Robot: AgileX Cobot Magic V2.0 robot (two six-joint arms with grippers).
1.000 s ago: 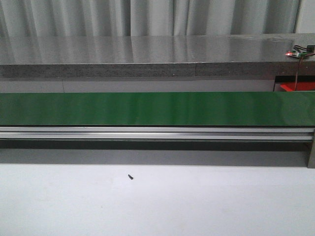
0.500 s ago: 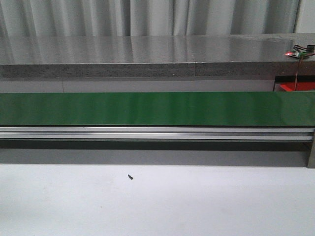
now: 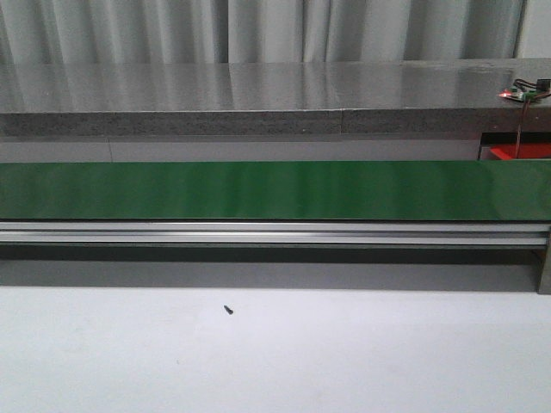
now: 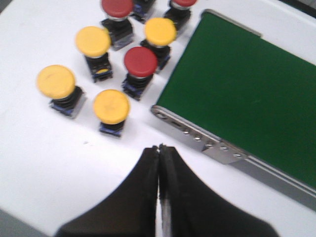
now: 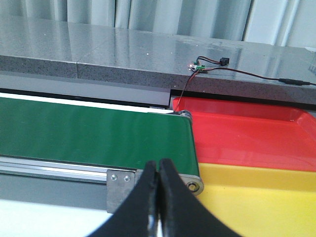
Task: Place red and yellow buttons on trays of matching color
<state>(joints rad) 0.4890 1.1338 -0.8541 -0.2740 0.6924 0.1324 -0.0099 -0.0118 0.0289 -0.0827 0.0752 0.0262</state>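
The left gripper [image 4: 159,148] had its black fingers pressed together, gripping nothing, above the white table [image 4: 44,163]. A cluster of push buttons stood just beyond its tips beside the end of the long green conveyor belt [image 4: 247,94]: four round yellow-capped buttons [image 4: 111,106] and red-capped buttons [image 4: 140,61], the nearest yellow one at about eleven o'clock from the fingertips. The right gripper [image 5: 158,165] was likewise closed and empty, near the belt's other end, where the flat red plastic tray [image 5: 247,133] lay at one o'clock and the yellow plastic tray [image 5: 256,197] at three o'clock. In the front view, a small dark screw [image 3: 228,309] lay on the table.
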